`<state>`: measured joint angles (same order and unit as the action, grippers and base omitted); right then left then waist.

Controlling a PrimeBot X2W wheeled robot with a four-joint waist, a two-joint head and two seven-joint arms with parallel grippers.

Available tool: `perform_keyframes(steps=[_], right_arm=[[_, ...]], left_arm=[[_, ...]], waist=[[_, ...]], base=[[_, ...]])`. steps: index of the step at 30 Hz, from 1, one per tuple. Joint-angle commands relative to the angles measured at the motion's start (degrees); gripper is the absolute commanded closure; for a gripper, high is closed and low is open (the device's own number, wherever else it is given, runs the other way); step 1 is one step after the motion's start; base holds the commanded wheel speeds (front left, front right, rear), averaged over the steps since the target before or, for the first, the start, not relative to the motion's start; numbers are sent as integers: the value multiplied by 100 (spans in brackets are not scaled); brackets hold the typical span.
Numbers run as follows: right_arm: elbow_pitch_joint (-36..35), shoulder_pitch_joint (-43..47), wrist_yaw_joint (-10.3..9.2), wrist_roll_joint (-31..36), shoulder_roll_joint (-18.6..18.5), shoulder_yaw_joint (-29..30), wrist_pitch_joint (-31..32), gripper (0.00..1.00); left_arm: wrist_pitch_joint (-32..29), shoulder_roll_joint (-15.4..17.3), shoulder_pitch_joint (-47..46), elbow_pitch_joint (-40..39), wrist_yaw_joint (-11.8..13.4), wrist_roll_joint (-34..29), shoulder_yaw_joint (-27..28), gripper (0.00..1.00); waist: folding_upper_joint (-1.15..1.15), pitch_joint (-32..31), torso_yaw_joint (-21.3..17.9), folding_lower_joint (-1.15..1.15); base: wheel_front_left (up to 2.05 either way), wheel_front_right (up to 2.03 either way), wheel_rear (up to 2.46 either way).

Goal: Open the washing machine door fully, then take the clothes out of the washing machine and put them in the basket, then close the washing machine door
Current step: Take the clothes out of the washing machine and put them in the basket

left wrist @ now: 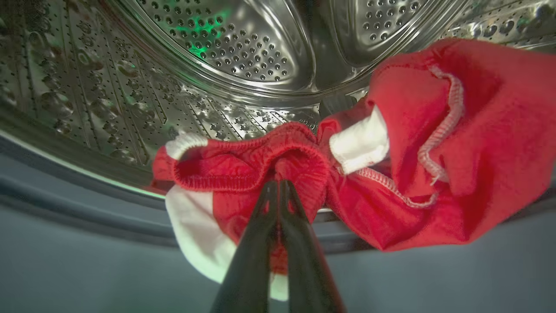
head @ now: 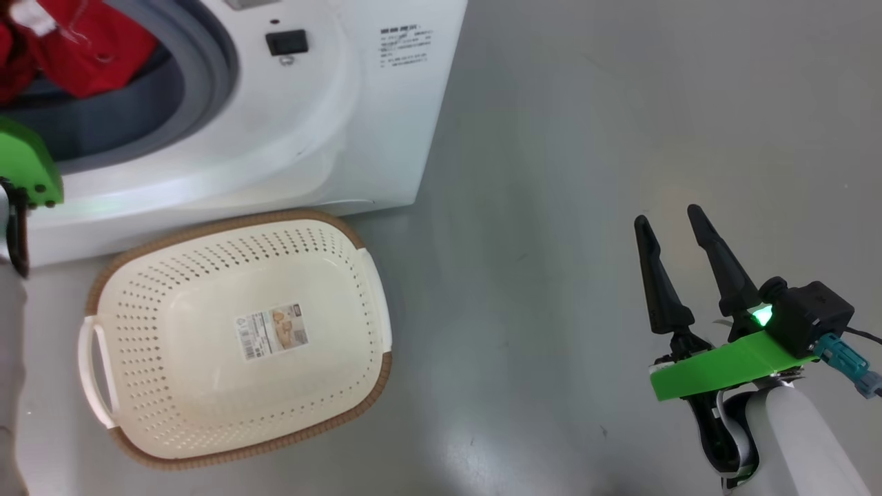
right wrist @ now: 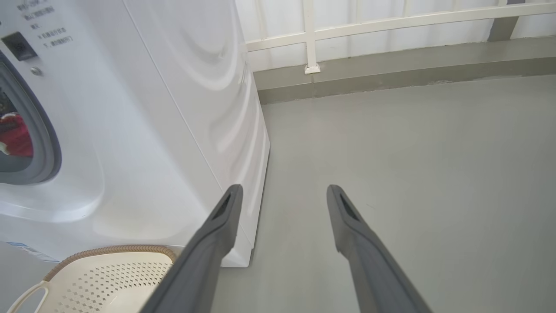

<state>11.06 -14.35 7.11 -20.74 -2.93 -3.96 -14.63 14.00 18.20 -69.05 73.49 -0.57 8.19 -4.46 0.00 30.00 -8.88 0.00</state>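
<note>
Red clothes (left wrist: 412, 143) with white trim lie at the mouth of the washing machine (head: 331, 124), over the grey rubber ring. In the left wrist view my left gripper (left wrist: 278, 184) is shut on a bunched red fold of the clothes, steel drum (left wrist: 243, 48) behind. The head view has the red clothes (head: 76, 48) in the opening at top left. The cream basket (head: 241, 337) stands on the floor before the machine, nothing in it but its paper label. My right gripper (head: 668, 220) hangs open over bare floor at the right, holding nothing. The washing machine door is out of view.
Grey floor (head: 586, 172) stretches to the right of the machine. A white railing (right wrist: 391, 21) and a low kerb run along the far side in the right wrist view. The basket rim (right wrist: 108, 251) shows at that view's bottom left, by the machine's corner.
</note>
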Motion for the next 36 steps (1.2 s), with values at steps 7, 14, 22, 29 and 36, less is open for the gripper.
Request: perform_keyframes(steps=[7, 14, 22, 29, 36], right_arm=[[-55, 211, 37, 83, 1, -52, -37, 0], [-16, 414, 37, 85, -51, -39, -37, 0], [-13, 650, 37, 76, -141, -17, -37, 0], [-12, 712, 37, 74, -186, -39, -37, 0], [-36, 740, 37, 66, -204, -20, -37, 0]], left_arm=[[97, 62, 926, -1524, -147, 483, 648, 100], [98, -331, 2042, -3202, -290, 569, 1253, 100], [99, -1004, 3118, -4855, -537, 366, 1799, 100], [99, -1424, 3879, -6180, -660, 299, 1959, 100], [99, -1526, 4579, -7275, -684, 561, 1751, 100]], waist=[[0, -418, 258, 0], [0, -725, 416, 0], [0, -945, 632, 0], [0, -994, 749, 0], [0, -975, 786, 0]], base=[[0, 0, 0], [0, 0, 0], [0, 0, 0], [0, 0, 0], [0, 0, 0]])
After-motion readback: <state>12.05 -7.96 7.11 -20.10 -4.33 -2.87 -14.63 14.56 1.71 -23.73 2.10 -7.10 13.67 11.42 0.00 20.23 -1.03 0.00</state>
